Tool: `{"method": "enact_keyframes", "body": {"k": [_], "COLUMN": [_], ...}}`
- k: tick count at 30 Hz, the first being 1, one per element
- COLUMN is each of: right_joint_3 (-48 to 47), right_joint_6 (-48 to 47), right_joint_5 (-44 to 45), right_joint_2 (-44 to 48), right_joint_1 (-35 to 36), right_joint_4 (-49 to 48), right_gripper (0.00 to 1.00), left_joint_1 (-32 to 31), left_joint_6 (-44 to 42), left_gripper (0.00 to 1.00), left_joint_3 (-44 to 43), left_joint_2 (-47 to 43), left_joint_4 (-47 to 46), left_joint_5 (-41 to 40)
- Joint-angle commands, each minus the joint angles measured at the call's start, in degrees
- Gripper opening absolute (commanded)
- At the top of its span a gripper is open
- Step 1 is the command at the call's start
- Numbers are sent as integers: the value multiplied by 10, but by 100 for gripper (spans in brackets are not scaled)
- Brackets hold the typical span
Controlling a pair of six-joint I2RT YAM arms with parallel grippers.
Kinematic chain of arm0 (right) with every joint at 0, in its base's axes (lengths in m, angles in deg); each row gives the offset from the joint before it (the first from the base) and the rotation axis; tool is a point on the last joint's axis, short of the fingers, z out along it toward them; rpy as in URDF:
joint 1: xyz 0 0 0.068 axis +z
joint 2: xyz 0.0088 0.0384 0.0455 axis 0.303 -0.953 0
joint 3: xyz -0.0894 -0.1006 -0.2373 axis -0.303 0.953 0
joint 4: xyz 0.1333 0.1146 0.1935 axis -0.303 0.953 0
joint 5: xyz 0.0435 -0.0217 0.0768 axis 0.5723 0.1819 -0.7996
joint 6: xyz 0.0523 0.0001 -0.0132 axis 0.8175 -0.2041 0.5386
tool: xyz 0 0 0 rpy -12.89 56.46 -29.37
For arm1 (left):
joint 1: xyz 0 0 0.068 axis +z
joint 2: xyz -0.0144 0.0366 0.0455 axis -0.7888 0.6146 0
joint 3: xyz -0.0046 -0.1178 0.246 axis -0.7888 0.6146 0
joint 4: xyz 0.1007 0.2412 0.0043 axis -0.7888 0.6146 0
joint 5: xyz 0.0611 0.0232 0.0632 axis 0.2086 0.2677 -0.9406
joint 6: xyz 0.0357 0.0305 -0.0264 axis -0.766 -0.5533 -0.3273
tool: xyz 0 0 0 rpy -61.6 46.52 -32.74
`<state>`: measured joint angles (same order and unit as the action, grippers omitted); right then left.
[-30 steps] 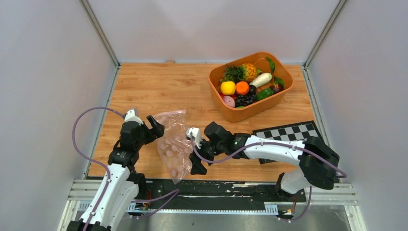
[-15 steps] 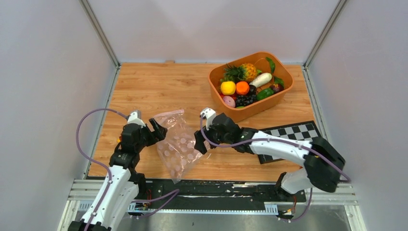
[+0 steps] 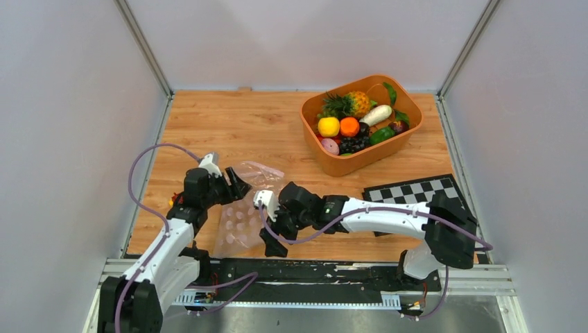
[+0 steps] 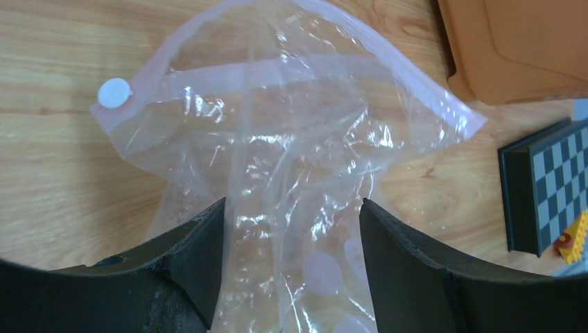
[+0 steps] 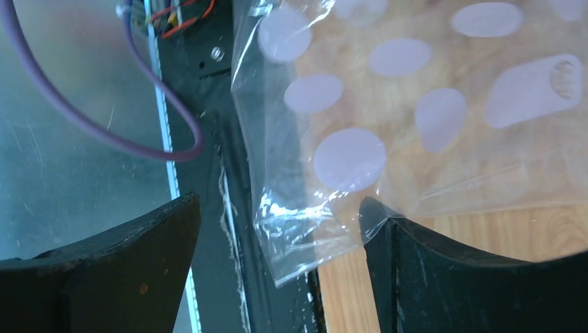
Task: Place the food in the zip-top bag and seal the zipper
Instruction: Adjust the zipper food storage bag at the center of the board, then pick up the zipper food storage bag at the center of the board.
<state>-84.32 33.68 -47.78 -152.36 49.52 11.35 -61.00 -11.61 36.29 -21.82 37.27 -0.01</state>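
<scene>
"Clear plastic with pale dots, low in the top view: which item is that?" (Reader)

"The zip-top bag [image 3: 243, 211]. It lies crumpled on the wooden bench [image 3: 229, 125] near the near edge, between the two arms, with its mouth toward the far side. In the left wrist view the pinkish zipper [image 4: 208, 75] arches across the mouth, with a white round tab [image 4: 114, 92] at one end. In the right wrist view the bag's bottom corner overhangs the black rail [image 5: 208, 83] at the bench edge." (Legend)

"How do the two grippers stand?" (Reader)

"The left gripper [image 3: 239, 187] has its jaws parted, one on each side of the bag's crinkled body just below the mouth. Film runs through the gap, and it cannot be told whether either finger presses on it. The right gripper [image 3: 267, 223] has its jaws wide apart over the bottom corner, with the film loose between them." (Legend)

"And the food?" (Reader)

"The food [image 3: 353, 125] lies in the orange tub [image 3: 360, 158] at the far right, well apart from the bag. It includes a pineapple [image 3: 357, 103], lemon [image 3: 329, 126], orange [image 3: 349, 126], white radish [image 3: 376, 114], dark grapes [image 3: 353, 143] and a green piece [image 3: 381, 135]. A checkerboard [image 3: 416, 191] lies on the bench in front of the tub. A yellow-red toy block [image 4: 574, 239] sits beside it in the left wrist view." (Legend)
</scene>
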Motion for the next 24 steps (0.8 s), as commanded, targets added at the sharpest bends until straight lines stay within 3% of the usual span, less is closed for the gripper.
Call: {"method": "enact_keyframes", "body": {"k": [1,8,13,17,21,24], "right_joint_3": [-23,-2,8,5,-62,-142], "right_joint_6": [-41,-40,-56,-62,-95,-116], "right_joint_5": [76,248,303,227,100,56], "right_joint_2": [36,123,163,144,57,-45], "right_joint_1": [16,15,-15,-105,-177,-208], "right_joint_4": [56,100,41,-45,-39,8], "right_gripper": [87,90,88,82,81,79], "left_joint_1": [-18,-18,-18,-18,-18,-18], "left_joint_6": [-36,-79,-70,-60,-60,-64], "left_gripper": [74,81,84,87,88,89], "left_joint_3": [-55,-75,-66,-69,-80,-87], "left_joint_2": [53,11,-59,-116,-167,-186], "left_joint_4": [-64,38,78,113,152,175], "left_joint_5": [56,-19,-32,-27,-8,-2]}}
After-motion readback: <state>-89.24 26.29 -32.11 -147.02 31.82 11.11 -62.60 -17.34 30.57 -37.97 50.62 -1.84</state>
